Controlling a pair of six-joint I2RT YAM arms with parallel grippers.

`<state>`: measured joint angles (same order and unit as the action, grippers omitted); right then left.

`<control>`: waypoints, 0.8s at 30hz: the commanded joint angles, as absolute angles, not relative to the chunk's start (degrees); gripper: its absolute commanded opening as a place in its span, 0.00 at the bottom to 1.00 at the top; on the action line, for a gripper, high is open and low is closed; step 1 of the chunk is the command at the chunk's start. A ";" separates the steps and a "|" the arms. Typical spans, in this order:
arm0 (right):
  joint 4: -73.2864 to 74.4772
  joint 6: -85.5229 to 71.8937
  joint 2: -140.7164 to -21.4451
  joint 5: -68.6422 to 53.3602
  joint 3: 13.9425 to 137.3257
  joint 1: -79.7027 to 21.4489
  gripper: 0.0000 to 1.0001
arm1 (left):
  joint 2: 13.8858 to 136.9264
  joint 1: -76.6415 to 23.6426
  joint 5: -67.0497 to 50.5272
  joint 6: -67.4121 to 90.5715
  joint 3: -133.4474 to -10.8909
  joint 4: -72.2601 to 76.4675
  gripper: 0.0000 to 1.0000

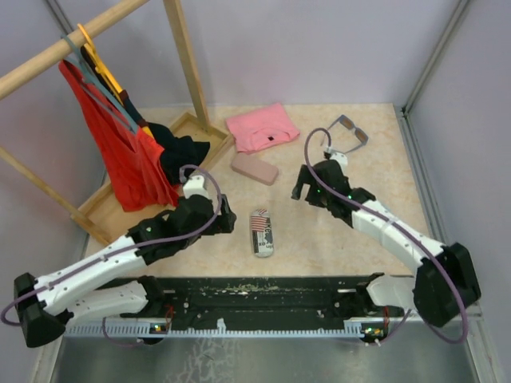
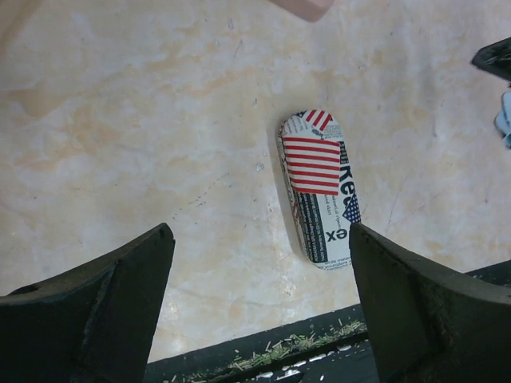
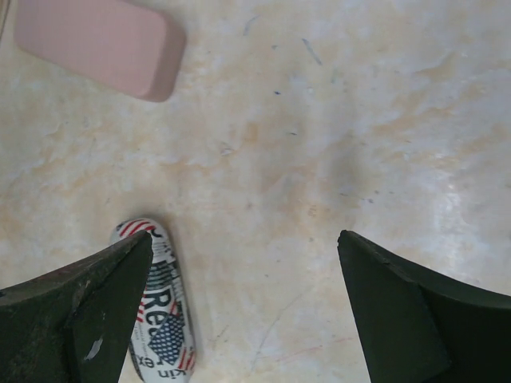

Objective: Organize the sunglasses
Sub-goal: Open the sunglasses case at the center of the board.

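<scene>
One pair of sunglasses (image 1: 349,130), grey-blue frame with dark lenses, lies unfolded at the far right of the table, beyond my right arm. A flag-patterned case (image 1: 262,232) lies closed in the middle, and a pink case (image 1: 254,168) lies closed behind it. My left gripper (image 1: 226,217) hovers just left of the flag case (image 2: 319,187), open and empty (image 2: 259,233). My right gripper (image 1: 303,186) hangs to the right of the pink case, open and empty (image 3: 243,239). In its view the flag case (image 3: 164,319) is by the left finger and the pink case (image 3: 100,44) is at top left.
A folded pink garment (image 1: 262,126) lies at the back centre. A wooden rack (image 1: 184,56) with hanging clothes (image 1: 120,152) stands in a wooden tray (image 1: 104,209) at the left. A bit of my right gripper (image 2: 505,116) shows at the right edge of the left wrist view. A black rail (image 1: 263,291) runs along the near edge.
</scene>
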<state>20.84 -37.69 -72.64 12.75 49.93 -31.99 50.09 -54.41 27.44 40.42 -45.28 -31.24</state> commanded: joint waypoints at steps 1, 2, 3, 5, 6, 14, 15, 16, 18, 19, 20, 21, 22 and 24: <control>16.52 -38.27 -62.43 11.34 44.40 -26.59 0.99 | 56.85 -57.41 27.18 45.55 -46.05 -26.42 0.95; 16.52 -39.38 -59.96 9.72 42.67 -24.55 0.99 | 58.65 -58.09 26.89 46.07 -45.96 -24.87 0.95; 15.96 -39.84 -57.53 8.10 40.85 -22.95 0.98 | 60.37 -58.96 26.49 46.64 -45.91 -23.28 0.95; 13.74 -39.04 -52.51 6.70 37.30 -22.08 0.96 | 64.65 -60.24 25.77 47.32 -46.25 -20.73 0.95; 13.31 -38.88 -50.21 6.57 35.98 -22.04 0.95 | 66.66 -60.95 25.75 47.61 -46.92 -20.03 0.95; 20.32 -36.26 -44.76 8.34 36.61 -21.96 0.95 | 80.11 -64.64 26.52 52.44 -52.47 -18.97 0.94; 20.62 -36.24 -44.21 8.23 36.50 -21.99 0.95 | 81.44 -64.79 26.42 52.76 -52.99 -18.98 0.94; 20.62 -36.13 -43.63 7.78 36.21 -21.98 0.95 | 82.66 -64.92 26.35 52.89 -53.52 -19.09 0.94; 19.28 -36.19 -42.20 6.97 35.41 -21.97 0.96 | 84.52 -65.05 26.72 53.29 -54.61 -19.60 0.94; 18.46 -37.10 -41.52 7.43 34.81 -21.97 0.97 | 85.27 -65.12 26.98 53.46 -55.07 -19.87 0.93; 17.70 -37.60 -41.08 7.66 34.36 -21.97 0.98 | 86.00 -65.09 27.17 53.65 -55.34 -20.06 0.94; 17.41 -38.02 -40.67 7.69 34.02 -21.99 0.99 | 86.65 -65.09 27.36 53.83 -55.68 -20.12 0.94; 17.24 -38.23 -40.42 7.86 33.87 -22.02 0.99 | 87.26 -65.10 27.29 53.87 -55.95 -20.15 0.93; 17.45 -37.62 -40.11 7.51 33.86 -21.97 0.99 | 88.50 -65.12 26.97 54.27 -56.55 -20.39 0.94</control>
